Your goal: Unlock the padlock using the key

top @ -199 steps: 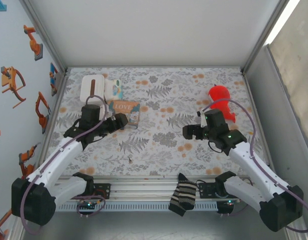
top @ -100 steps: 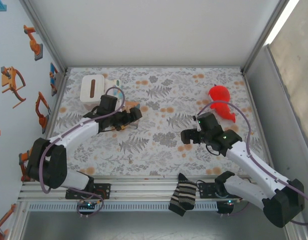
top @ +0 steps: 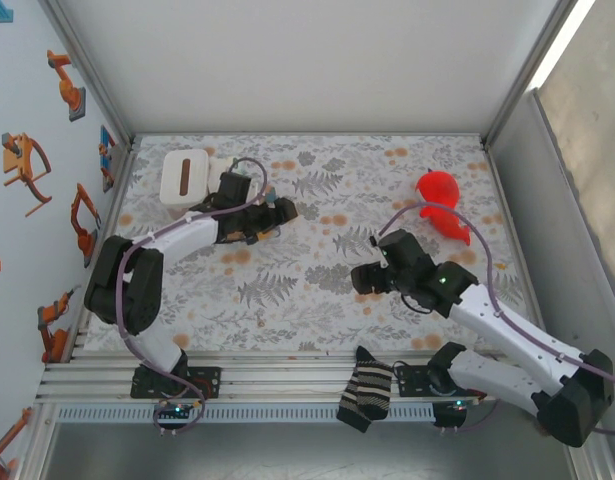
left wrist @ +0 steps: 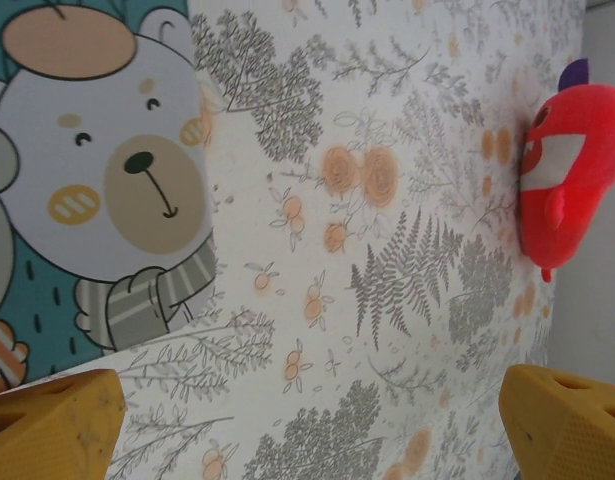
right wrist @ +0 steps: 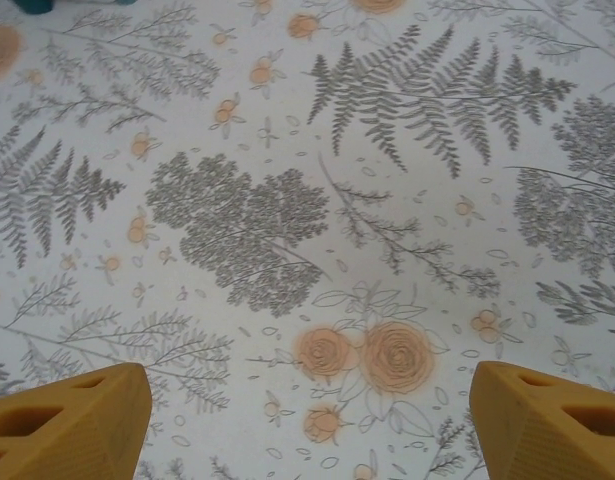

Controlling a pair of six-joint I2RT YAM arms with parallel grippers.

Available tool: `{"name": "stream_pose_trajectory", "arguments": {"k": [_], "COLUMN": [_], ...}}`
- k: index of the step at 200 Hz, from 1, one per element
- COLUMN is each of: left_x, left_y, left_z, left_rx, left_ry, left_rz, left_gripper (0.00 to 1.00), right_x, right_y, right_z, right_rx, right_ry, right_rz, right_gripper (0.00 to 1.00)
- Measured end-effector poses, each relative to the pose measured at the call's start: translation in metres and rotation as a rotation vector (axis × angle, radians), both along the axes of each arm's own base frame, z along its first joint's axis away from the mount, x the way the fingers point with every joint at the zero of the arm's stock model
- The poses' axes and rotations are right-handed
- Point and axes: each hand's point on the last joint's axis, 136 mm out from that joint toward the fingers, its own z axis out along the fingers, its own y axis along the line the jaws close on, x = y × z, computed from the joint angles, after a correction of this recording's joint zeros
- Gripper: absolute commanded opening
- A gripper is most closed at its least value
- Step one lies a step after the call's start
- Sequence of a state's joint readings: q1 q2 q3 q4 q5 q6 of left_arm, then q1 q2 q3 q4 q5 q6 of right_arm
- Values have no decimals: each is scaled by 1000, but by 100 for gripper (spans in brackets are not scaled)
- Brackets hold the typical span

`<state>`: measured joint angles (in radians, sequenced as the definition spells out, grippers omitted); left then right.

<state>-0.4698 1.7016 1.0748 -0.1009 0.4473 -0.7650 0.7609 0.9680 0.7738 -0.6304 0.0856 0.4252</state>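
My left gripper reaches over the cloth just right of the bear-print box. It is open, with bare cloth between its yellow fingertips. My right gripper hovers low over the middle right of the table, also open, with printed roses between its fingertips. A tiny dark sliver on the cloth near the front edge looks like the key. The padlock is hidden from view.
A white box stands at the back left, beside the bear-print box. A red plush toy lies at the back right, also at the right edge of the left wrist view. A striped sock hangs over the front rail.
My left arm has stretched toward the back and right, carrying its gripper over the spot where the "LOVE" box showed. My right gripper has slid left and toward the front.
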Motion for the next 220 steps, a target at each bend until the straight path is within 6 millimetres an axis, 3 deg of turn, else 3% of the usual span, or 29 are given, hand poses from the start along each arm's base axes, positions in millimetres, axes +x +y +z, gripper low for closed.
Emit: {"name": "stream_pose_trajectory", "arguments": {"k": [27, 46, 68, 85, 110, 158, 220], "left_x": [3, 3, -2, -4, -10, -31, -39], "left_y": [4, 18, 51, 89, 139, 197, 214], "left_z": [11, 28, 60, 82, 96, 88, 86], "left_rx": [-11, -19, -28, -29, -8, 23, 30], "left_ry": [-29, -69, -133, -182, -206, -166, -154], "left_rz": [6, 24, 77, 157, 278, 436, 487], "left_gripper": [96, 96, 96, 96, 96, 96, 96], "right_x": [-19, -32, -43, -50, -63, -87, -92], "right_y": [35, 69, 116, 155, 197, 230, 246], "right_z": [-7, -11, -13, -16, -32, -70, -96], "right_rx": [-18, -58, -109, -128, -169, -256, -351], "right_ry": [34, 56, 68, 81, 121, 237, 315], "right_rz": [93, 177, 275, 345, 436, 554, 611], "right_gripper": [74, 72, 70, 67, 64, 59, 55]}}
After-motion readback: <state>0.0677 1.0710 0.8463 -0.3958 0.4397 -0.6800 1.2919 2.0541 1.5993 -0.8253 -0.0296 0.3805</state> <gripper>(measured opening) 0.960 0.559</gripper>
